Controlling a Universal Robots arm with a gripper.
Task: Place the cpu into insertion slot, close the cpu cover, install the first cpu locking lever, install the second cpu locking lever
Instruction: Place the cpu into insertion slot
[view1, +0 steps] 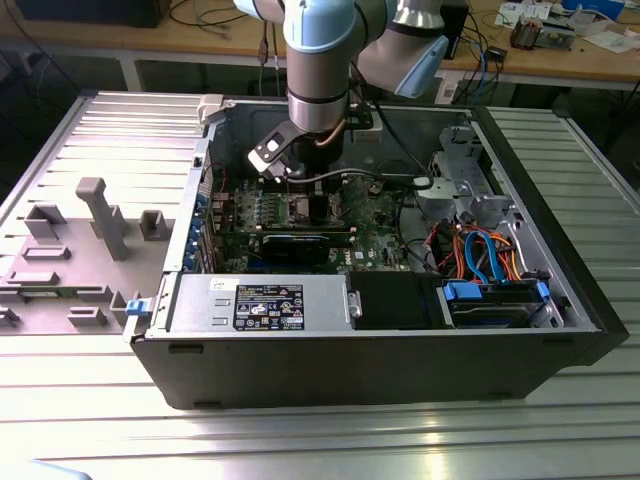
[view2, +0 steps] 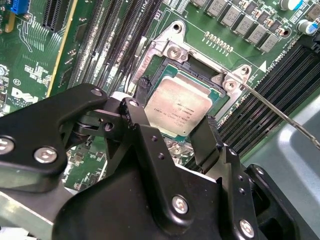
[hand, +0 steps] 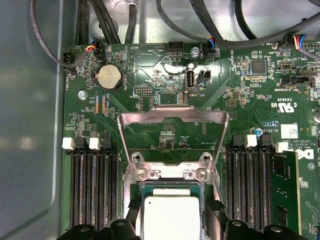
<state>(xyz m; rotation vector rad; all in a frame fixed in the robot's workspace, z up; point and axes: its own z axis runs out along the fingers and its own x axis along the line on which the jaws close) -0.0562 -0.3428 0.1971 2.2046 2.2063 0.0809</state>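
The work stands at the first step, placing the chip. In both wrist views the cpu (view2: 180, 105) lies flat and square inside the insertion slot (view2: 172, 50), its dull metal top facing up and level with the slot's silver rim. It looks seated, not tilted.

The gripper (view2: 172, 122) is right over the slot, with its jaws one on each side of the cpu and close against its edges. I cannot tell whether they clamp the chip or stand just clear of it.

In the first wrist view the cpu cover (hand: 172, 112) is swung up and open on the far side of the slot from the gripper, and the green circuit board (hand: 150, 75) shows through its window. A thin locking lever (view2: 280, 112) angles away from one corner of the slot, unlatched. So the cover and both levers are not yet done.

As I judge it, the next move calls for the jaws to come away from the slot straight and clean. Any sideways drag could shift the chip off its seat.
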